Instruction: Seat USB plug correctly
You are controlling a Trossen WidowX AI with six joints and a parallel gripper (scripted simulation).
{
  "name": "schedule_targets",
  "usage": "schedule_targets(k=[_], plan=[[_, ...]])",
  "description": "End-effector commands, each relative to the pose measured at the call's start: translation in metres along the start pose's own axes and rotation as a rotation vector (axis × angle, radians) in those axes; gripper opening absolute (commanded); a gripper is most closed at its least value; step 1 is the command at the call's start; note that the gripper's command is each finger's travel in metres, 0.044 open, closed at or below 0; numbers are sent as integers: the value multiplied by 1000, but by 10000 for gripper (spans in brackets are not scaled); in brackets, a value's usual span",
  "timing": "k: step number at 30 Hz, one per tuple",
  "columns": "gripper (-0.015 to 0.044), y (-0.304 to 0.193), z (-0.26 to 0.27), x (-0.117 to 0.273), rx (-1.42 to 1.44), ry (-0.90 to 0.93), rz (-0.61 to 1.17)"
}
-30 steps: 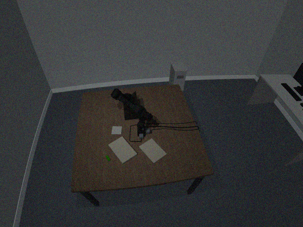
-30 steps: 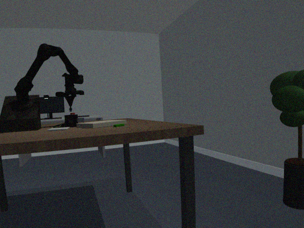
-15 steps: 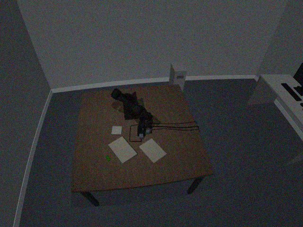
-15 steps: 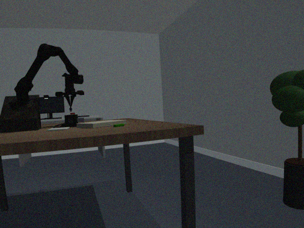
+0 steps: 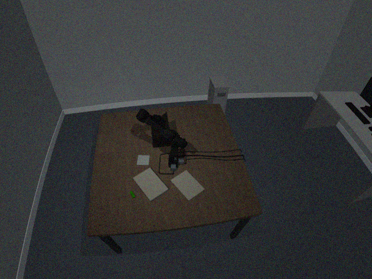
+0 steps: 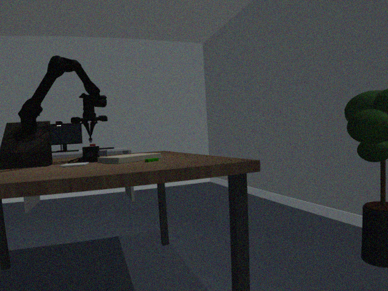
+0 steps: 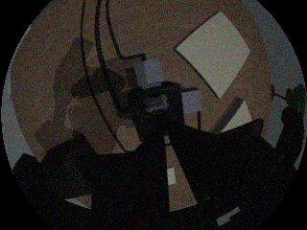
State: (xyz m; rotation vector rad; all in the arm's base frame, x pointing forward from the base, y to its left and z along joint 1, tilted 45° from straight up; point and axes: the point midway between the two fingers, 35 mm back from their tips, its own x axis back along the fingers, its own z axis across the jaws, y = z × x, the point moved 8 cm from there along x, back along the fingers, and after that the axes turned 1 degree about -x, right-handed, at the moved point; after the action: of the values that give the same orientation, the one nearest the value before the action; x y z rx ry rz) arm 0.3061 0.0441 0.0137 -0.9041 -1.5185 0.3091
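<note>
The power cube [image 6: 90,154] [image 7: 171,117] is a small black block on the table, with pale grey plugs [image 5: 173,167] [image 5: 181,161] [image 7: 150,73] [image 7: 192,102] at its sides. Its top bears a pale outlined shape [image 7: 156,103] and a small red part [image 6: 93,145]. My gripper [image 6: 90,138] [image 7: 163,126] points straight down just above the cube. It is shut on the USB plug, of which only a small light tip [image 6: 90,141] shows below the fingers. The fingers hide most of the plug. Its way round cannot be told.
Black cables [image 5: 214,156] [image 7: 98,43] run from the cube to the table's right edge. Two pale books [image 5: 150,183] [image 5: 188,185] lie in front of the cube. A white pad [image 5: 143,160] [image 6: 75,164] and a green object [image 5: 132,194] [image 6: 151,160] lie to the left.
</note>
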Motion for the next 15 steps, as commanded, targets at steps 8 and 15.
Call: schedule_targets(k=[8, 15], plan=[[0, 0, 0, -2, 12, 2, -5], [0, 0, 0, -3, 15, 2, -8]])
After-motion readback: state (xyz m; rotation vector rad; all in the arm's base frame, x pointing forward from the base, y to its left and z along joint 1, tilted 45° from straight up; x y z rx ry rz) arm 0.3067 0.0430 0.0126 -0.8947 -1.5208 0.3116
